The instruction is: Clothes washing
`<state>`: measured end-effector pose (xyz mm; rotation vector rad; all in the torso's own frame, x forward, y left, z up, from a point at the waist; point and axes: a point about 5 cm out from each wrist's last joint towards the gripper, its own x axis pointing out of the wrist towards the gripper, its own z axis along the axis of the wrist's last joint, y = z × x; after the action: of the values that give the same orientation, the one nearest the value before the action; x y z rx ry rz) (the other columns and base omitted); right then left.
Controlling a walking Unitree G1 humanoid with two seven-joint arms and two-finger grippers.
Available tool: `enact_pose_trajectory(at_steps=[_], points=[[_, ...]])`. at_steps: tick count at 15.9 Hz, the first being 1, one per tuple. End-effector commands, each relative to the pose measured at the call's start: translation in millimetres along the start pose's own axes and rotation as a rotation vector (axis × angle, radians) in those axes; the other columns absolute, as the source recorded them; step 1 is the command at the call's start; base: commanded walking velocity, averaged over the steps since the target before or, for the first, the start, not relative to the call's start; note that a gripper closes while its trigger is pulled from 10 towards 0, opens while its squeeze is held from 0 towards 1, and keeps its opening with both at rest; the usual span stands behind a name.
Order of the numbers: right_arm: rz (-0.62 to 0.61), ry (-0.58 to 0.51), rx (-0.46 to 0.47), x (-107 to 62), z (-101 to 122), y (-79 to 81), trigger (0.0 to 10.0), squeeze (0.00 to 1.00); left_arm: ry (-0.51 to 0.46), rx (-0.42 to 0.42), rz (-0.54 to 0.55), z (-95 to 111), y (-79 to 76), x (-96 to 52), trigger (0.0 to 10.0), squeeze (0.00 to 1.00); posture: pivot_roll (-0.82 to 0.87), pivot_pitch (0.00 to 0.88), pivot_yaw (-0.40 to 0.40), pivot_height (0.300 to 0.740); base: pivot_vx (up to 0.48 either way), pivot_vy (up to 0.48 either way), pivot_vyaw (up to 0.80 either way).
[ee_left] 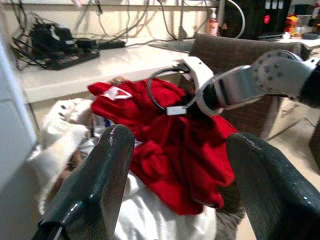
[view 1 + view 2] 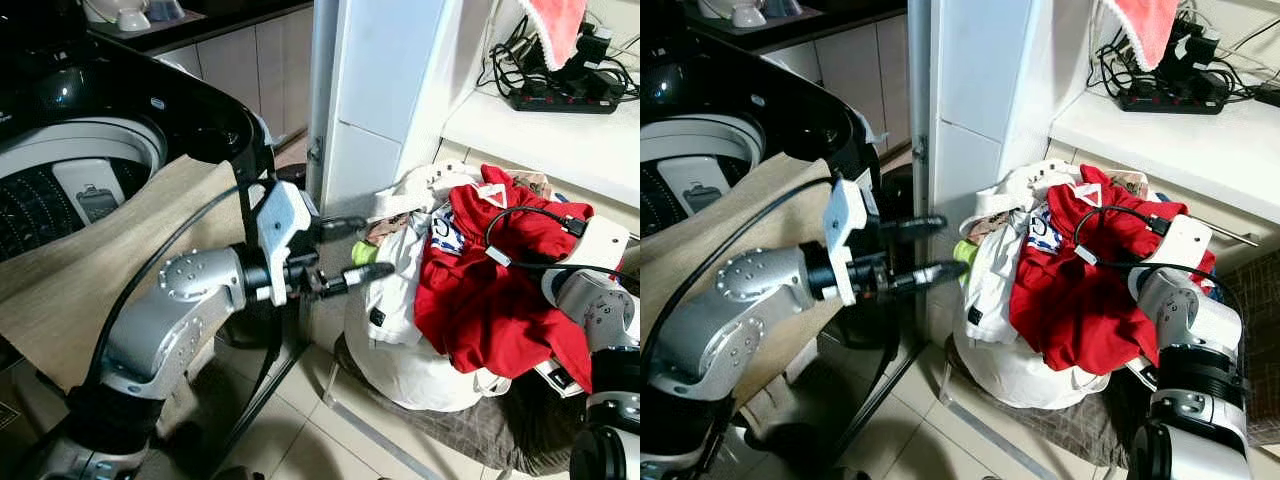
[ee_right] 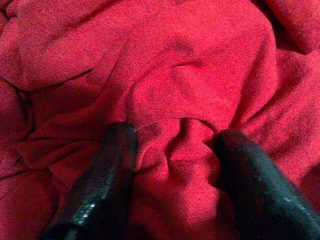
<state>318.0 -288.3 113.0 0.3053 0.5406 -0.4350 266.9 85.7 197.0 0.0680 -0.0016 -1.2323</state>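
A pile of laundry lies on a low brown seat, with a red garment (image 2: 490, 290) on top of white clothes (image 2: 400, 310). My right gripper (image 3: 172, 145) is pressed down into the red garment, its fingers (image 3: 107, 170) apart and a fold of cloth bunched between them. My left gripper (image 2: 375, 247) is open in the air just left of the pile, pointing at it with nothing between its fingers. The top-loading washing machine (image 2: 80, 170) stands at the left with its drum uncovered. A brown cloth (image 2: 110, 250) hangs over its front edge.
A white pillar (image 2: 380, 100) rises right behind the pile. A white ledge (image 2: 540, 130) at the back right carries a power strip (image 2: 560, 98) and cables, with a pink cloth (image 2: 555, 25) hanging above. Tiled floor (image 2: 330, 420) shows between machine and pile.
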Motion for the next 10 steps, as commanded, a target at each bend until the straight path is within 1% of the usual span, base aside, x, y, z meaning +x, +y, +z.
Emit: enact_pose_trajectory(at_steps=[1, 6, 10], points=[[0.011, 0.026, 0.024, 1.5, -4.4, -0.1, 0.0, 0.0, 0.005, 0.006, -0.02, 1.8, -3.4, 0.8, 10.0, 0.0, -0.11, 0.0, -0.035, 0.74, 0.0, 0.0, 0.0], [0.013, 0.01, 0.043, 0.2, -4.6, 0.4, 0.0, 0.0, 0.022, -0.007, -0.031, 0.0, -4.4, 0.4, 10.0, 0.0, -0.11, 0.0, -0.03, 0.74, 0.0, 0.0, 0.0], [0.004, -0.011, 0.046, -3.6, -2.9, -4.9, 0.0, 0.0, 0.028, -0.011, -0.046, -2.0, -7.7, 1.9, 10.0, 0.0, -0.11, 0.0, -0.023, 0.74, 0.0, 0.0, 0.0]])
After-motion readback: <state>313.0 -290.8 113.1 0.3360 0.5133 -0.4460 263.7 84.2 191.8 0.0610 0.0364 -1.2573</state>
